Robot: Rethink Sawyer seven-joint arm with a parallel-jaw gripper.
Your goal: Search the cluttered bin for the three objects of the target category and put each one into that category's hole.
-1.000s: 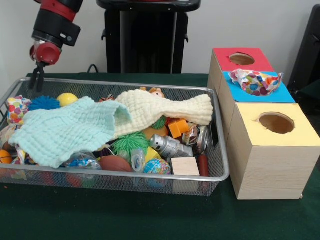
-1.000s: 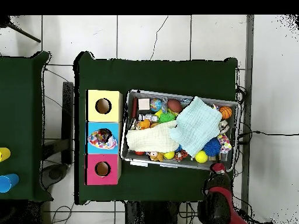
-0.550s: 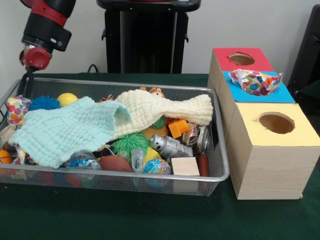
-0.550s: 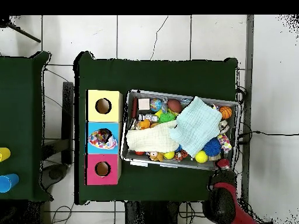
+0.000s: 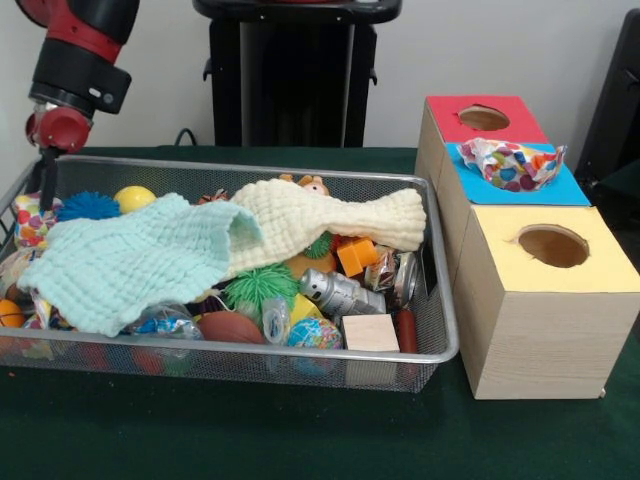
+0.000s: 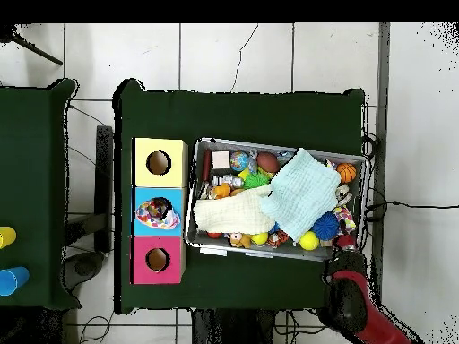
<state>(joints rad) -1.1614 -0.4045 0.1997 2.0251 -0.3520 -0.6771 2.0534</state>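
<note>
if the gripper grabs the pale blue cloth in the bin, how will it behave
The pale blue cloth drapes over the toys, so it probably hangs floppy when lifted. Its waffle weave looks easy to pinch. One edge lies over the cream cloth, which may drag along.

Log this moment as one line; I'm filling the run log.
gripper: over bin's corner, holding nothing | cloths: covering toys | blue box: wrapper in hole

Claw (image 5: 46, 180) farther toward bin's (image 5: 300, 172) corner

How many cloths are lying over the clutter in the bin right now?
2. The mint cloth covers the bin's left half in the front view; the cream cloth stretches across the middle toward the right. Others may be buried underneath.
</note>
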